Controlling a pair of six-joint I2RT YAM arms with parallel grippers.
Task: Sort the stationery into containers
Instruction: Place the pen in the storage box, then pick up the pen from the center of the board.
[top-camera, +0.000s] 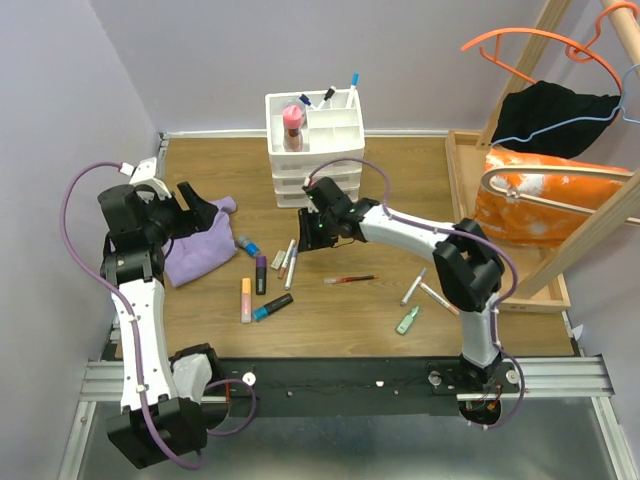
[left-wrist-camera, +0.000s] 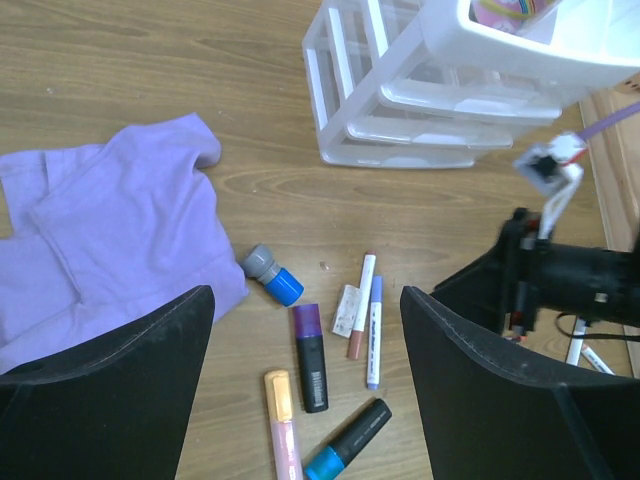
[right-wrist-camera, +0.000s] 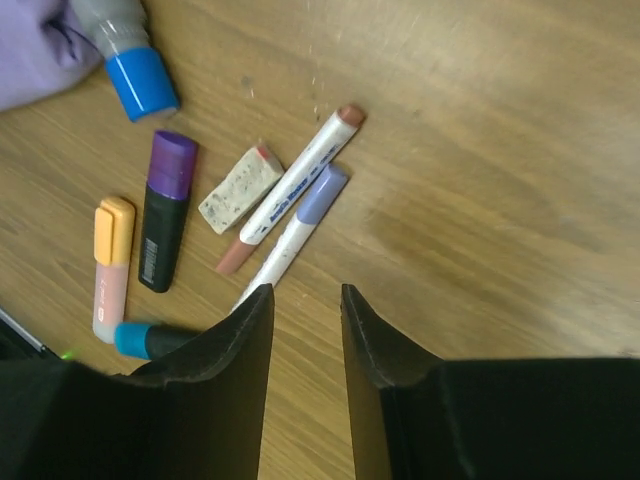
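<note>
Plainly, the step in hand is a pick from the loose cluster. In the top view the right gripper (top-camera: 306, 238) hangs just right of a pair of white pens (top-camera: 288, 262), between them and the white organiser (top-camera: 300, 185) at the far middle of the table (top-camera: 400, 170). The organiser's top compartments already hold a few pens, and more stationery lies scattered to the near right, well apart. The left gripper (top-camera: 200, 206) hovers above the purple cloth (top-camera: 200, 255) on the left, spread wide and holding nothing. From the left wrist, the cluster shows on bare wood between the spread jaws: a purple-capped highlighter (left-wrist-camera: 312, 358), an orange highlighter (left-wrist-camera: 282, 425), a blue-capped marker (left-wrist-camera: 348, 440) and a small eraser (left-wrist-camera: 347, 308) beside the two pens, with the organiser's three drawers far behind. From the right wrist, the jaws stand narrowly apart with only table between them. They are aimed at the lilac-capped pen (right-wrist-camera: 295, 230), which lies alongside the brown-capped pen (right-wrist-camera: 295, 180), the two almost touching. Both are slim, white-barrelled and flat on the wood. The next move, I judge, calls for coming down over the lilac-capped pen alone, jaws set across its barrel so the neighbour is not nudged or caught, then a lift and a carry to an open compartment.
</note>
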